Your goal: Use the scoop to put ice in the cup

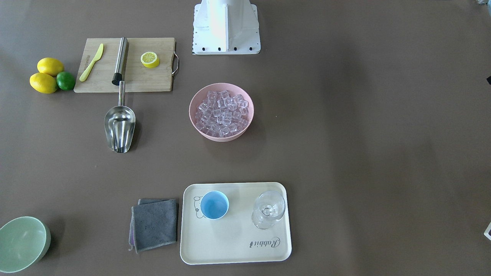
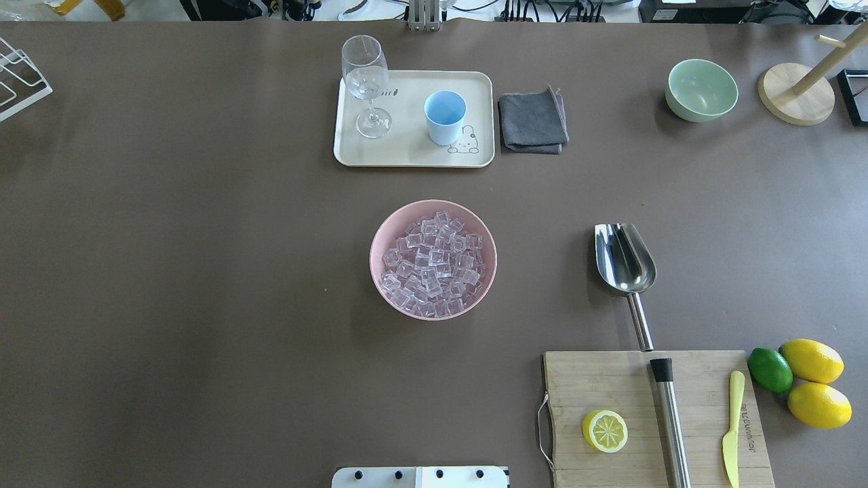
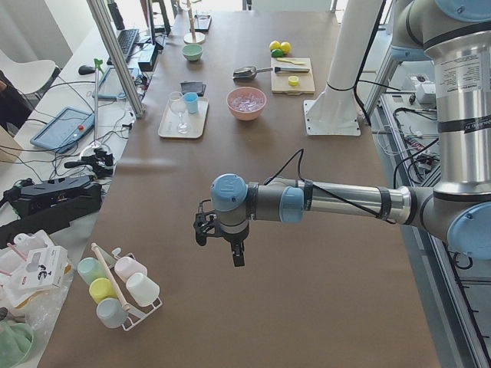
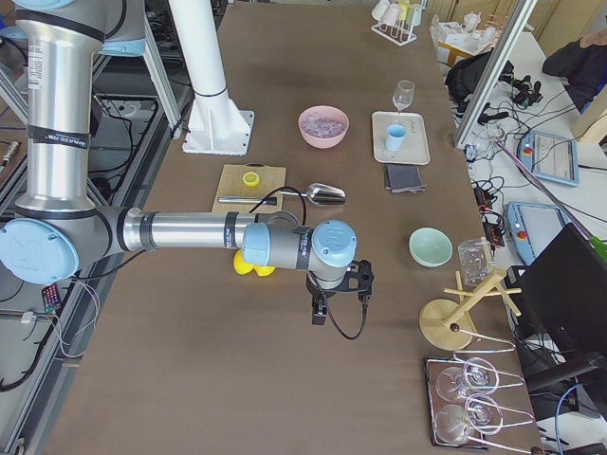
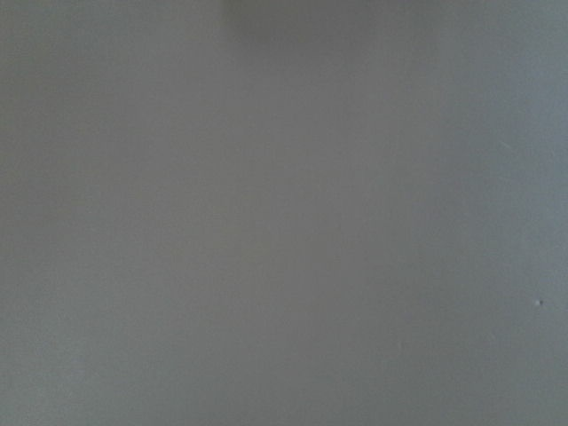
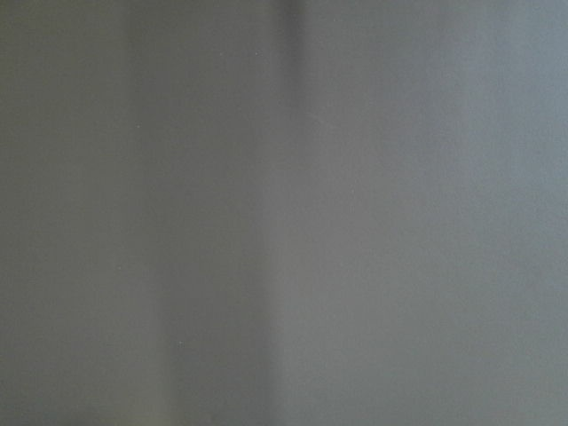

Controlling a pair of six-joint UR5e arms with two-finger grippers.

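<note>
scoop (image 2: 625,261) lies flat on the table on the robot's right, trough up. its thin handle points back toward the robot and ends right at the edge of the cutting board (image 2: 610,379). judgement: that lie offers the handle to the right arm for a straight reach.

ice (image 2: 434,264) is heaped in the pink bowl (image 2: 373,261) at table centre, between scoop and tray. cup (image 2: 445,116) stands upright and looks empty on the cream tray (image 2: 407,146), beyond the bowl, beside a stemmed glass (image 2: 366,74) but apart from it. the bowl sits on the way to the cup, so a loaded scoop has only a short carry.

left gripper (image 3: 222,244) and right gripper (image 4: 340,284) both hang low over bare table near opposite ends, well apart from everything. they show only in the side views, so i cannot tell whether either is open or closed; neither appears to hold anything. wrist cameras show only blank table.

judgement: nothing started; taking the scoop handle comes first.
</note>
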